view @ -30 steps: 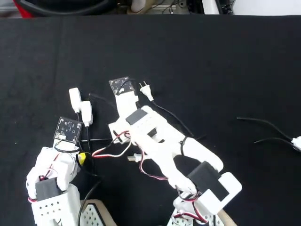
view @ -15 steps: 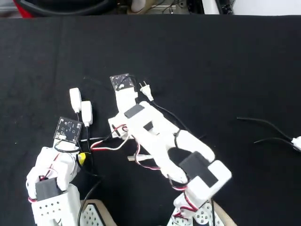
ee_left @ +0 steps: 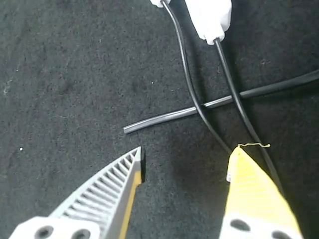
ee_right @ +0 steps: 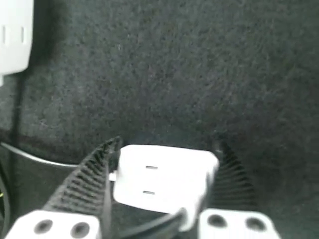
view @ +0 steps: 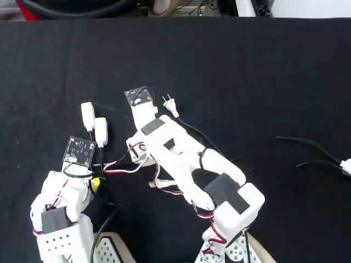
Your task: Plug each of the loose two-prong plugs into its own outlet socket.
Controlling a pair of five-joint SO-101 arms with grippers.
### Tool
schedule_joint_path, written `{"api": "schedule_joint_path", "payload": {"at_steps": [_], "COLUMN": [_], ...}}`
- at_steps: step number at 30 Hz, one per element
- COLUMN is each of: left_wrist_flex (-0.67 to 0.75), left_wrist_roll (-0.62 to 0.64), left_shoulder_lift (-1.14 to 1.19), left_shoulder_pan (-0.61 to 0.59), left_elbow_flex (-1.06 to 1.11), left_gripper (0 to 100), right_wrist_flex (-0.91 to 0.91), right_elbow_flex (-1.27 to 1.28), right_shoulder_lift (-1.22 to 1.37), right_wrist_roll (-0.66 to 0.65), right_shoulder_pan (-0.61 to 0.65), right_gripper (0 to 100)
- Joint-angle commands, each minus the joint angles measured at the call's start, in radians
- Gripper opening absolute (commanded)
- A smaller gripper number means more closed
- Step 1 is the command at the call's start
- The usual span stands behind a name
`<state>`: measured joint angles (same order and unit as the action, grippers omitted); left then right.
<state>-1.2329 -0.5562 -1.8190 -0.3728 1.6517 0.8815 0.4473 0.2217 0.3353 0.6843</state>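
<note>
My right gripper (ee_right: 167,146) is closing on a white outlet socket (ee_right: 164,179), two slots facing up, with one finger (ee_right: 87,174) at each side. In the high view the right arm (view: 181,159) stretches to the table's middle left, and a loose two-prong plug (view: 171,105) on a black cable lies just right of its wrist. Two more white sockets (view: 88,115) (view: 101,131) lie side by side to the left. My left gripper (ee_left: 184,159) hangs open over crossing black cables (ee_left: 199,107), just short of a socket's cable end (ee_left: 209,20).
The left arm (view: 60,203) sits at the near left corner. At the right edge lies another white piece (view: 345,164) with two black cables (view: 307,143). The black cloth (view: 247,71) stretches bare across the far third.
The right arm's wrist has shifted slightly left, and its elbow has drawn in. The left arm, the sockets and the loose plug have stayed put.
</note>
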Motion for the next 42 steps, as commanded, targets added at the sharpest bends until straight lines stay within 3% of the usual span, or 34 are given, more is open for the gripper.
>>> {"api": "schedule_joint_path", "payload": {"at_steps": [1,14,23,34,42], "left_wrist_flex": [-0.005,-0.005,-0.005,-0.006,-0.006], "left_wrist_roll": [-0.008,-0.008,-0.008,-0.048,-0.048], "left_shoulder_lift": [-0.005,-0.005,-0.005,-0.005,-0.005], "left_shoulder_pan": [0.013,0.013,0.013,0.013,0.013], "left_elbow_flex": [-0.007,-0.007,-0.005,-0.004,-0.002], "left_gripper": [27,27,27,27,27], "right_wrist_flex": [0.031,0.146,0.262,0.44,0.419], "right_elbow_flex": [-0.001,-0.059,-0.039,-0.035,-0.038], "right_shoulder_lift": [-0.007,-0.077,-0.306,-0.588,-0.745], "right_wrist_roll": [-0.031,-0.038,-0.114,-0.379,-0.597], "right_shoulder_pan": [-0.006,-0.068,-0.245,-0.733,-1.1], "right_gripper": [1.4,1.2,1.2,1.2,1.2]}}
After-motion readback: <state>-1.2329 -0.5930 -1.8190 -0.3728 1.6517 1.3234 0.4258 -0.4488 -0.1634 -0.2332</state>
